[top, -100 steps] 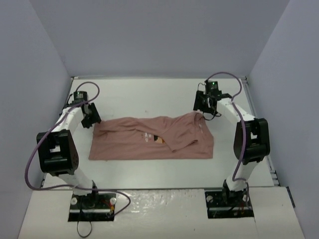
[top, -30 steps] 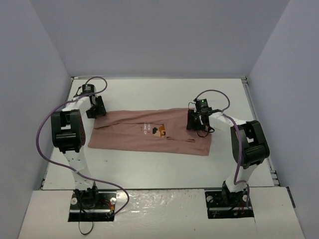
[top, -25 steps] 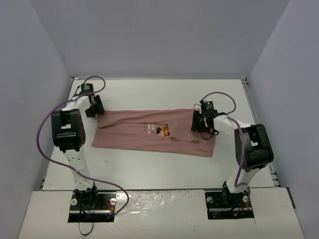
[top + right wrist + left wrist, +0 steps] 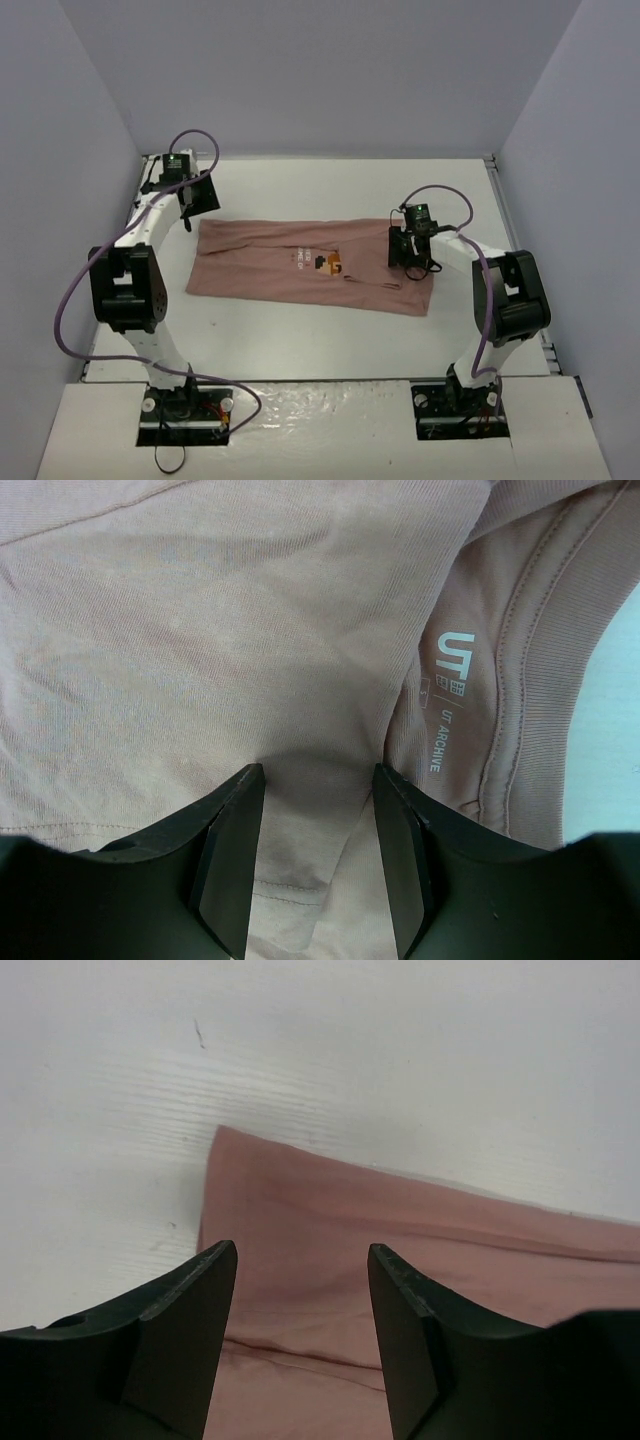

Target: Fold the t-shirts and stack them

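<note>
Across the middle of the white counter [image 4: 320, 185] lies the dusty-pink t-shirt [image 4: 260, 265], folded into a long, narrow band. Its long axis runs from the counter's left side to its right, slanting a little toward the near edge at the right. The neck end points to the counter's right side and the hem end to its left. A small orange-brown chest graphic [image 4: 322, 264] with white lettering faces up near the band's middle. The cloth is soft, matte cotton knit with shallow lengthwise creases. The ribbed, stitched collar [image 4: 520, 680] curves around a white printed label [image 4: 452, 695] reading UT ARCHIVE. The counter's surface is flat and faintly grained. Over the counter's far-left part, the black, wedge-shaped left fingers [image 4: 185, 1305] stand wide apart and hold nothing, above the shirt's squared hem corner [image 4: 225, 1145]. Toward the counter's right side, the right fingers [image 4: 230, 825] are also spread, pressed down on the fabric by the collar, with a low pucker of cloth [image 4: 315, 765] between them.
</note>
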`<control>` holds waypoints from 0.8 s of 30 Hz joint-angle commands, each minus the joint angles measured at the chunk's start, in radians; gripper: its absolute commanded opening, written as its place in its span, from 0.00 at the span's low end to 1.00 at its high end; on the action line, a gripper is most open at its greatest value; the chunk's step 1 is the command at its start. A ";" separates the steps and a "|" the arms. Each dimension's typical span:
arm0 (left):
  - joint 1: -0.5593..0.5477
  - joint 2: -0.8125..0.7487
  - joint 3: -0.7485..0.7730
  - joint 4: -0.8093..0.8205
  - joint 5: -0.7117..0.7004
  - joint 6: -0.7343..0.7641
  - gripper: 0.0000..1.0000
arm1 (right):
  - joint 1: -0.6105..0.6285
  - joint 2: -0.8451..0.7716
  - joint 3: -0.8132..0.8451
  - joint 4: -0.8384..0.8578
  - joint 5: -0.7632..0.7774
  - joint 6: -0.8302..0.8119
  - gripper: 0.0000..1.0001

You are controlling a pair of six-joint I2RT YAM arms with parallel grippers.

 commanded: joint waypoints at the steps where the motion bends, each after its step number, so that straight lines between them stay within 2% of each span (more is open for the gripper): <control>1: -0.019 0.055 -0.029 0.006 0.024 -0.031 0.50 | 0.007 -0.025 0.004 -0.075 0.004 -0.019 0.45; 12: -0.007 0.203 0.002 -0.021 -0.056 -0.010 0.36 | 0.005 -0.025 -0.001 -0.076 0.016 -0.020 0.45; 18: -0.007 0.246 0.025 -0.010 -0.231 0.020 0.31 | -0.006 -0.033 -0.023 -0.078 0.027 -0.020 0.45; 24: 0.017 0.321 0.127 -0.048 -0.279 0.029 0.29 | -0.021 -0.055 -0.031 -0.084 0.032 -0.010 0.45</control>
